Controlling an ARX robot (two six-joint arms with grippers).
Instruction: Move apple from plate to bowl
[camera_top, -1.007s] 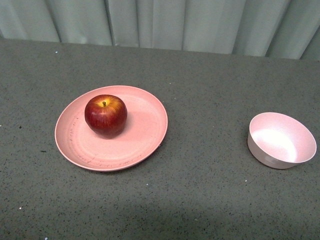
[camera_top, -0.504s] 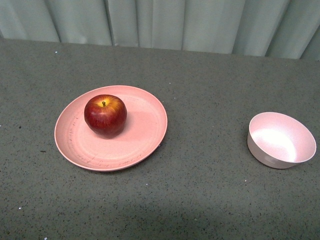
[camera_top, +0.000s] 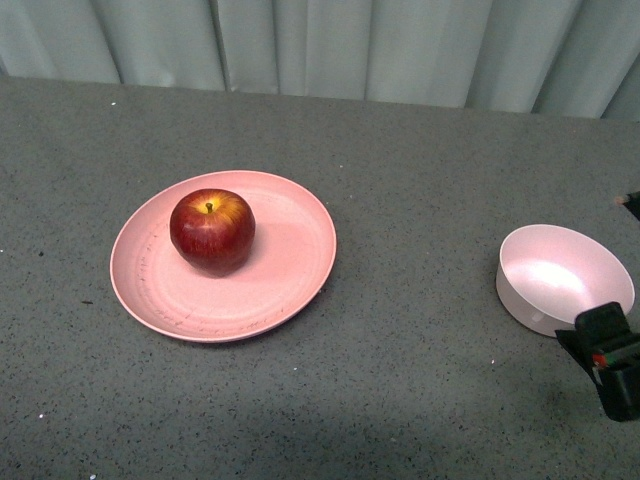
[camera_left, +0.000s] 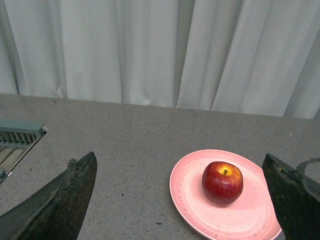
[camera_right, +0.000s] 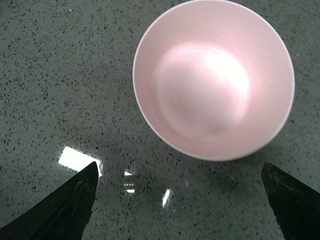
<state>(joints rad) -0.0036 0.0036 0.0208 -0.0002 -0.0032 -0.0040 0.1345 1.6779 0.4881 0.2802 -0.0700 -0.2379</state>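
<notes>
Resting on the plate (camera_top: 290, 280), the apple (camera_top: 211, 231) lies ahead of the spread left hand (camera_left: 177, 159) — right hand (camera_right: 178, 167), also spread, near the bowl (camera_right: 215, 80).

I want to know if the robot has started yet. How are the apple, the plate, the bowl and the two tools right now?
apple: stem up, sitting on the plate, not held.
plate: flat on the table, holding the apple.
bowl: open side up on the table, empty.
left tool: open, holding nothing.
right tool: open, holding nothing, close to the bowl.
</notes>
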